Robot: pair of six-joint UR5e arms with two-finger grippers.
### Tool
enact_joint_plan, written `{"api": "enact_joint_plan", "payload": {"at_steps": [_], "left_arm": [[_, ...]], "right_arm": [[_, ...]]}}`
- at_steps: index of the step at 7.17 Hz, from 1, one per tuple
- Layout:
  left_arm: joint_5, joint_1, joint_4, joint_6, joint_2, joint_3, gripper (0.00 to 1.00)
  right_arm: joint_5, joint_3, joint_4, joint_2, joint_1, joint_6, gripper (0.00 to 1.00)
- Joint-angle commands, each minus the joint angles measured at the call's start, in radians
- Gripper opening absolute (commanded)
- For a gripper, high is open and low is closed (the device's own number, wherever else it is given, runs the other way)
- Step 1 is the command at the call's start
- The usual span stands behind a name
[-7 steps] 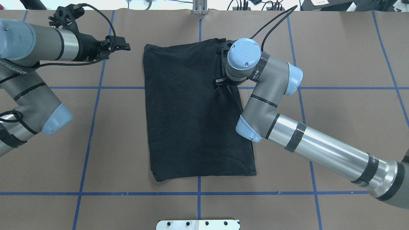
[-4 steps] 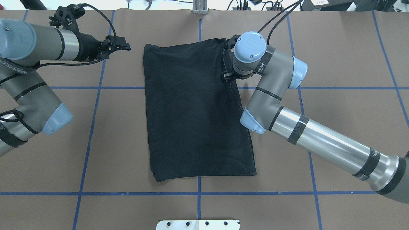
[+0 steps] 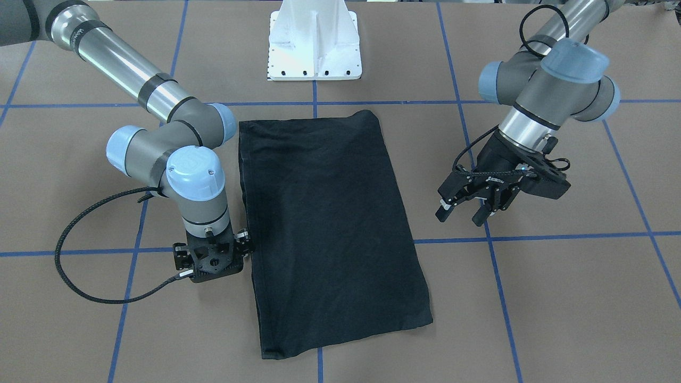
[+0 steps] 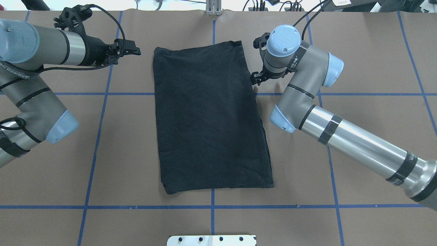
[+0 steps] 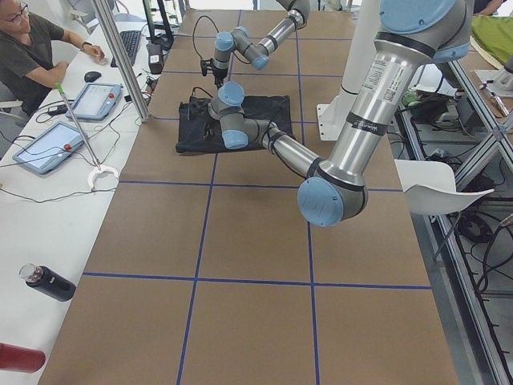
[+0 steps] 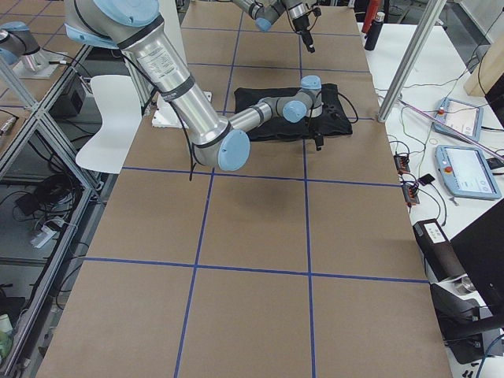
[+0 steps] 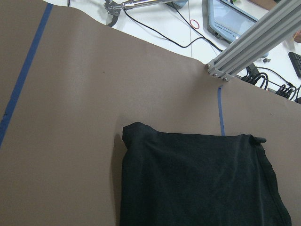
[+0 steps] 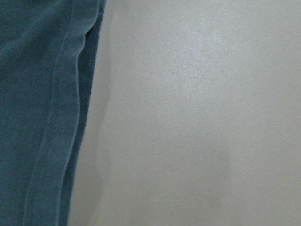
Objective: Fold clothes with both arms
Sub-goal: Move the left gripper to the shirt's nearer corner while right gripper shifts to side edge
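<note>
T-shirt (image 4: 208, 116) flat at mid-tabletop (image 4: 358, 51), long axis from robot-side edge to operators' edge; right gripper (image 4: 256, 79) just beside its right long edge, toward operators' end; left gripper (image 3: 462, 215) well apart on its left; pedestal base (image 3: 315, 40) at robot-side edge.

Brown table (image 4: 358, 51), blue tape grid (image 4: 102, 94); black T-shirt (image 4: 208, 116) lying flat.

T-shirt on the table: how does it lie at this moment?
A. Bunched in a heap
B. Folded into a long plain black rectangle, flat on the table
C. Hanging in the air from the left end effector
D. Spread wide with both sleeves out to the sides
B: the T-shirt lies flat on the table as a long black rectangle, with no sleeve sticking out and no print showing. The front-facing view shows the same.
</note>
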Motion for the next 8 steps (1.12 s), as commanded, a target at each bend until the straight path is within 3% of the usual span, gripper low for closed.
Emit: {"api": "enact_joint_plan", "payload": {"at_steps": [1, 3, 4, 6, 8], "left_arm": [[-0.002, 0.000, 0.000, -0.001, -0.001, -0.004, 1.00], [-0.008, 0.000, -0.003, -0.007, 0.000, -0.023, 1.00], [-0.060, 0.000, -0.009, -0.012, 0.011, -0.051, 1.00], [-0.107, 0.026, -0.046, -0.140, 0.028, -0.120, 1.00], [-0.056, 0.136, -0.149, -0.278, 0.081, -0.138, 1.00]], "right_arm": [[0.125, 0.036, 0.003, -0.001, 0.040, -0.007, 0.99], [0.150, 0.166, -0.008, -0.075, 0.043, 0.021, 0.99], [0.155, 0.270, -0.011, -0.137, 0.042, 0.053, 0.99], [0.208, 0.465, 0.001, -0.244, 0.002, 0.273, 0.99], [0.210, 0.567, 0.004, -0.277, -0.036, 0.465, 0.99]]}}
